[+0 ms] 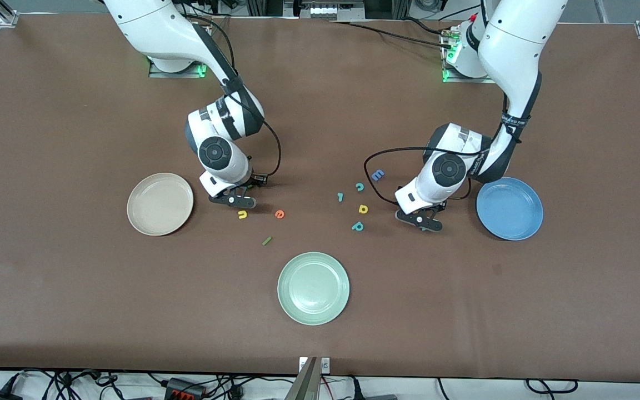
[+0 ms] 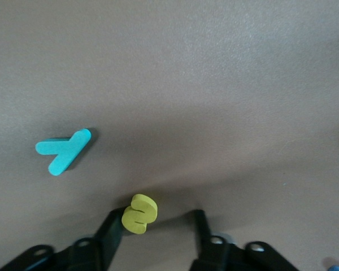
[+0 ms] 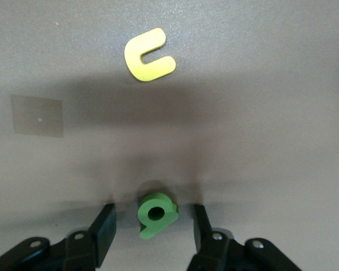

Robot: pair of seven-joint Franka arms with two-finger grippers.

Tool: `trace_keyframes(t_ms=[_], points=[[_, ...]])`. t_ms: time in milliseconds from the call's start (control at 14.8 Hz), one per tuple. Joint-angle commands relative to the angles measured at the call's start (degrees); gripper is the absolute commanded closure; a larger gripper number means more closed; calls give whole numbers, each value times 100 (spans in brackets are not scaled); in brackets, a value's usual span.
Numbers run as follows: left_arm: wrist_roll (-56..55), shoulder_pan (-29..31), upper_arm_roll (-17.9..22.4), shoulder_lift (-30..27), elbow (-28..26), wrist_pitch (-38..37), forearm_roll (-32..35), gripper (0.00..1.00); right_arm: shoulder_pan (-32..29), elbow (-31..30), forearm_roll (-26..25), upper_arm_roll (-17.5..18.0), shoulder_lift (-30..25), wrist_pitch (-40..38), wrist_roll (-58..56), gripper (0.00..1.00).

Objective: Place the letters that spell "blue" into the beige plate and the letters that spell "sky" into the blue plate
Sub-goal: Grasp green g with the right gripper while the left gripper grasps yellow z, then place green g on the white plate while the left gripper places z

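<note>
My right gripper (image 3: 153,219) is down at the table, open, one finger on each side of the green "b" (image 3: 155,214) with a gap on both sides. The yellow "u" (image 3: 150,55) lies close by; the orange-red "e" (image 1: 279,214) and the green bar "l" (image 1: 266,241) lie nearer the front camera. The beige plate (image 1: 160,204) is beside this gripper (image 1: 235,199). My left gripper (image 2: 157,221) is open around the yellow "s" (image 2: 139,213), which touches one finger. The teal "y" (image 2: 63,149) lies beside it. The blue plate (image 1: 509,208) sits next to this gripper (image 1: 421,220).
A pale green plate (image 1: 313,288) lies nearest the front camera, mid-table. Between the two grippers lie a blue "E" (image 1: 376,175), a teal "c" (image 1: 359,187), a small teal piece (image 1: 340,196), a yellow rounded letter (image 1: 363,209) and a teal "p" (image 1: 358,226).
</note>
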Motion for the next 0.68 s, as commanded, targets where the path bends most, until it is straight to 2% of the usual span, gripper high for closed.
trace_keyframes(t_ms=[0,135,202,472,608], points=[[72,-7,16,-22,-51,92,98,55,-22,3,58,-34,-17,-27,-29,72],[63,19,7,-31,-33,92,379,56,-83,12,58,-43,-26,-27,-64,91],[63,28,7,-22,-33,100,389,57,-119,12,58,-43,-52,-35,-99,94],[72,10,7,-14,46,109,398,62,-294,12,58,-78,-393,-53,-160,95],[72,1,7,22,73,109,407,65,-539,99,-38,-104,-614,-376,-265,95]])
